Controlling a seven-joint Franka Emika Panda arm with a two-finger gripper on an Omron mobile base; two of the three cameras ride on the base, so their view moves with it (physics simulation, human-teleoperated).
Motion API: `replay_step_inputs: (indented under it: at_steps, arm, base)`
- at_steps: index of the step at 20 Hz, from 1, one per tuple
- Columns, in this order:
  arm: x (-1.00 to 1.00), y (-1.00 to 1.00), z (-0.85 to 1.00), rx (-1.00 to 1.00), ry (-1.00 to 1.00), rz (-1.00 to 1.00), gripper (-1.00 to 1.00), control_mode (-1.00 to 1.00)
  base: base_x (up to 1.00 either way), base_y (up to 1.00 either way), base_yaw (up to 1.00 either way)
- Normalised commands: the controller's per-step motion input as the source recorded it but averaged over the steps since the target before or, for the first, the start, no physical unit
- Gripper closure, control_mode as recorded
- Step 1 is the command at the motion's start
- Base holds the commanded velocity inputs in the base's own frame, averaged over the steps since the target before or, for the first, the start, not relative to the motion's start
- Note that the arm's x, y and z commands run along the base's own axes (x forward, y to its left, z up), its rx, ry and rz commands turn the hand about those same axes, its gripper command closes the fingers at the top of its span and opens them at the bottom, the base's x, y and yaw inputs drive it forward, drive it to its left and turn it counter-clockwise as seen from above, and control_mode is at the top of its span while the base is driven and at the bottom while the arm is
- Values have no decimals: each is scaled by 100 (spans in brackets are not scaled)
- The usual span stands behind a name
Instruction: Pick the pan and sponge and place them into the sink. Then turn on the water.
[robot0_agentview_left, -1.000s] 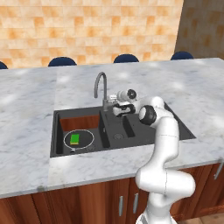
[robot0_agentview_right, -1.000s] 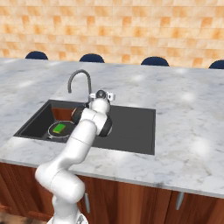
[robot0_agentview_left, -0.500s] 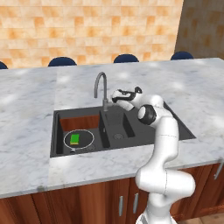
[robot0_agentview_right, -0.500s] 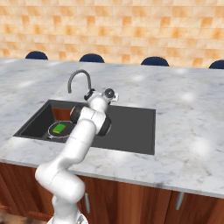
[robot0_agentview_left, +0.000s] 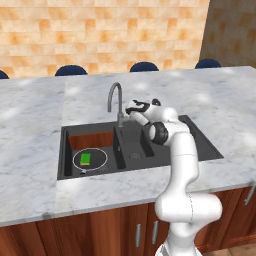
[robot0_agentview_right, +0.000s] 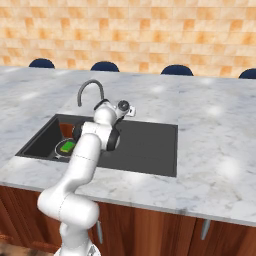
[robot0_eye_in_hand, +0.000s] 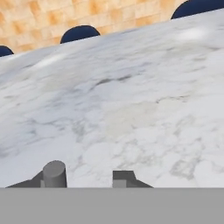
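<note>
Hovering beside faucet, gripper jaws wide apart, gripping nothing (sponge on pan, left of faucet).

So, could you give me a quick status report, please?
Gripper beside faucet, holding nothing. Sponge on pan in sink. No water visible. Nothing in the way.

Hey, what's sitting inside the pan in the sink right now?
The green sponge lies flat inside the pan, which rests in the larger basin of the sink. The pan floor under the sponge is covered, so nothing there can be checked.
</note>
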Motion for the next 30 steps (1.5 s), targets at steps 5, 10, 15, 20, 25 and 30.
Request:
replay_step_inputs:
  at_steps: [5,10,15,20,25,30]
  arm:
    - [0,-29,-34,0,5,-7,100,-100]
    - [0,-34,-37,0,6,-7,100,-100]
    - [-20,-32,-53,0,6,-6,100,-100]
    - [-32,-19,-62,-2,3,-6,100,-100]
    - [-31,-18,-54,-2,4,-6,100,-100]
    - [-18,-21,-17,1,5,-3,100,-100]
  base:
    - [0,0,0]
    - [0,0,0]
    - [0,0,0]
    - [0,0,0]
    - [0,0,0]
    - [0,0,0]
